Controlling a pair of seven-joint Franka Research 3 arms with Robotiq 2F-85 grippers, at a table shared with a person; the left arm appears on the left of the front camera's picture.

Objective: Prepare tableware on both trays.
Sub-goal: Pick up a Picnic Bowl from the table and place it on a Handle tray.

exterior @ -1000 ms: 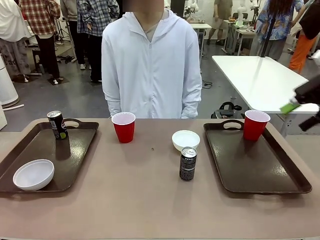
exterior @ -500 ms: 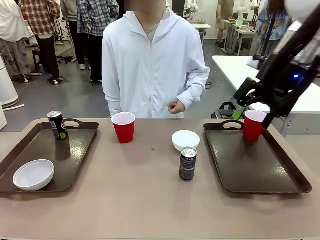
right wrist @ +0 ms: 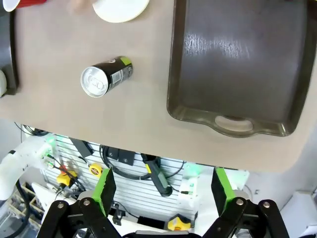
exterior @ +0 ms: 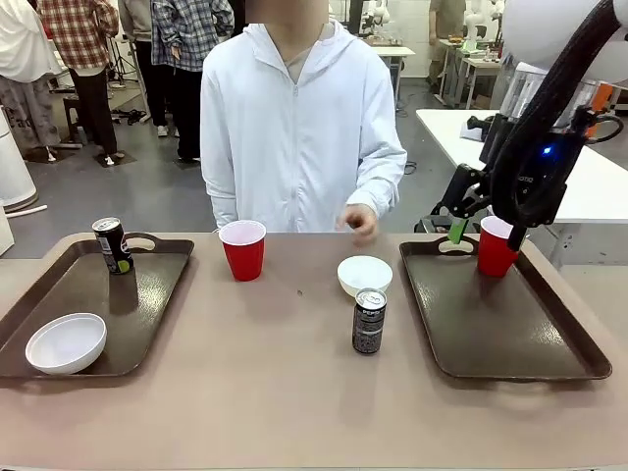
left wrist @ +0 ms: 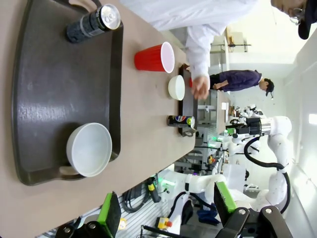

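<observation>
The left tray (exterior: 147,294) holds a black can (exterior: 113,245) and a white bowl (exterior: 66,342). On the right tray (exterior: 500,329) a red cup (exterior: 497,245) stands at the far end. My right gripper (exterior: 486,234) hangs open high above the near edge of the table. A second red cup (exterior: 242,249), white bowl (exterior: 364,275) and can (exterior: 369,321) stand on the table between the trays. My left gripper (left wrist: 166,208) is open and empty, back from the left tray (left wrist: 49,89). In the right wrist view my right gripper (right wrist: 162,191) looks down on the bare right tray (right wrist: 242,64) and the can (right wrist: 105,77).
A person in a white hoodie stands at the far side, one hand (exterior: 360,222) just behind the middle bowl. The near edge of the table (exterior: 294,402) is bare. A white table and several people are in the background.
My right arm has swung in from the right edge to high above the near edge of the table. The person's hand has come up and out toward the middle bowl.
</observation>
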